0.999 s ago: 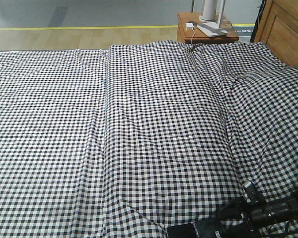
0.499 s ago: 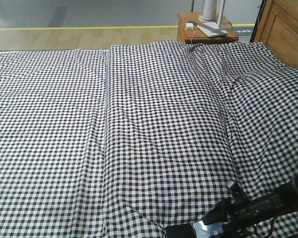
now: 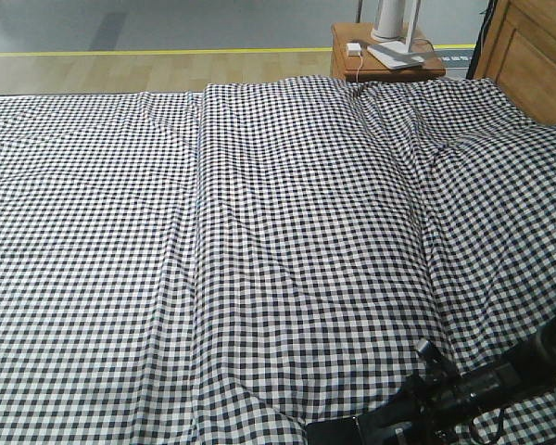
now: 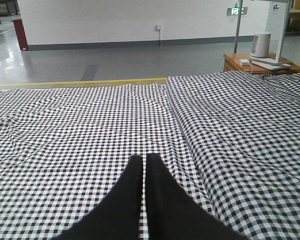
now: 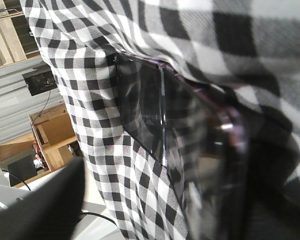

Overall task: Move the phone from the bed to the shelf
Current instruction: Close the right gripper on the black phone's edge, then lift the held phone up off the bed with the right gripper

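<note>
**Phone at the foot of the bed, right gripper around it**

Checked black-and-white sheet covers nearly the whole front view: the bed (image 3: 259,232) runs from the bottom edge up to a strip of wood floor (image 3: 120,69) with a yellow line (image 3: 167,52) along it. A reddish side table (image 3: 352,67) stands beyond the far right corner with white items on top, and a wooden headboard (image 3: 537,56) closes the right edge.

The phone (image 3: 334,433) lies flat on the sheet at the very bottom of the front view, right of centre, only its upper part in frame. The right gripper (image 3: 394,425) reaches in low from the lower right, its tip at the phone's right end.

From the right wrist, the phone (image 5: 190,140) fills the middle: glossy black, a crease down its face, a pinkish rim along the near edge, sheet all round it. One blurred dark finger (image 5: 40,210) stands well clear of the phone with sheet showing between, so the jaws are spread and nothing is gripped. Light wood boards (image 5: 55,135) show at the left edge behind the sheet.

The left gripper (image 4: 143,162) hangs over the bed with its two black fingers pressed together, holding nothing. Its view looks across the sheet to grey floor, a white wall and the side table with a white cylinder (image 4: 262,45).
</note>
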Robot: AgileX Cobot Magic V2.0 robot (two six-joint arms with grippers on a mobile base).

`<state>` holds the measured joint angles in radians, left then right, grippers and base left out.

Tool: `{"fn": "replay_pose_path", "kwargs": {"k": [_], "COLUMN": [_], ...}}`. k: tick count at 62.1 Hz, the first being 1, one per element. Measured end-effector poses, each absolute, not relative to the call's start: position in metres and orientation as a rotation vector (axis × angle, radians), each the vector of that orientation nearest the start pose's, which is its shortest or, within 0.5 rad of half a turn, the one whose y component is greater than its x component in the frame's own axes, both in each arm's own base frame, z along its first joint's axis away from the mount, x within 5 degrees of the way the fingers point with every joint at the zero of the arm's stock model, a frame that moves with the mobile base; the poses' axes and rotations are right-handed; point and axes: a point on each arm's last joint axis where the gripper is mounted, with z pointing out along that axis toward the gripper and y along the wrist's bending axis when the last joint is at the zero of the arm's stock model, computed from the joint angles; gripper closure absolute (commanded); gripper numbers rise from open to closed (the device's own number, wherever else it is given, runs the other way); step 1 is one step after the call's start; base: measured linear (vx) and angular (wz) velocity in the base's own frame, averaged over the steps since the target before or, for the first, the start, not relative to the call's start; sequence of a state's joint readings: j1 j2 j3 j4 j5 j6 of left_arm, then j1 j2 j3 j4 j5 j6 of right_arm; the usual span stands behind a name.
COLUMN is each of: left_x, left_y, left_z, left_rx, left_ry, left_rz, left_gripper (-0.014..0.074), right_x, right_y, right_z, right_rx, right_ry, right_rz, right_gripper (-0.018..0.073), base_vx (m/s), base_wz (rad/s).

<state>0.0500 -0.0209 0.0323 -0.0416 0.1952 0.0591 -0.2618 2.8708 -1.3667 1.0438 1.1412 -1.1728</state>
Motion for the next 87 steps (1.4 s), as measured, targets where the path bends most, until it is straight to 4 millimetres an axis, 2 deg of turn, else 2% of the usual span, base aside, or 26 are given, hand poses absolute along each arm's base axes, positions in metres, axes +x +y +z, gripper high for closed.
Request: {"fn": "replay_pose_path", "kwargs": {"k": [18, 41, 51, 68, 87], "left_x": [0.056, 0.056, 0.056, 0.056, 0.056], "left_y": [0.002, 0.002, 0.002, 0.002, 0.002], "left_z": [0.186, 0.186, 0.186, 0.186, 0.186], "left_rx": [-0.021, -0.021, -0.021, -0.021, -0.021], "left_ry": [1.69, 1.69, 1.69, 1.69, 1.69], "left_rz": [0.044, 0.044, 0.044, 0.044, 0.044], "left_gripper": [0.0595, 0.0595, 0.0595, 0.0595, 0.0595], "right_x": [0.316, 0.316, 0.318, 0.335, 0.332], "right_y": [-0.01, -0.01, -0.014, -0.033, -0.04], "right_z": [-0.127, -0.127, -0.12, -0.084, -0.025], "right_rx": [0.087, 0.074, -0.02, -0.064, -0.078], "right_ry": [2.907, 2.912, 2.942, 2.93, 2.884], "right_rz": [1.681, 1.678, 1.643, 1.535, 1.469], "right_gripper": [0.0576, 0.0568, 0.0567, 0.0562, 0.0561], "base_vx": [0.0, 0.0, 0.0, 0.0, 0.0], "base_wz": [0.0, 0.0, 0.0, 0.0, 0.0]}}
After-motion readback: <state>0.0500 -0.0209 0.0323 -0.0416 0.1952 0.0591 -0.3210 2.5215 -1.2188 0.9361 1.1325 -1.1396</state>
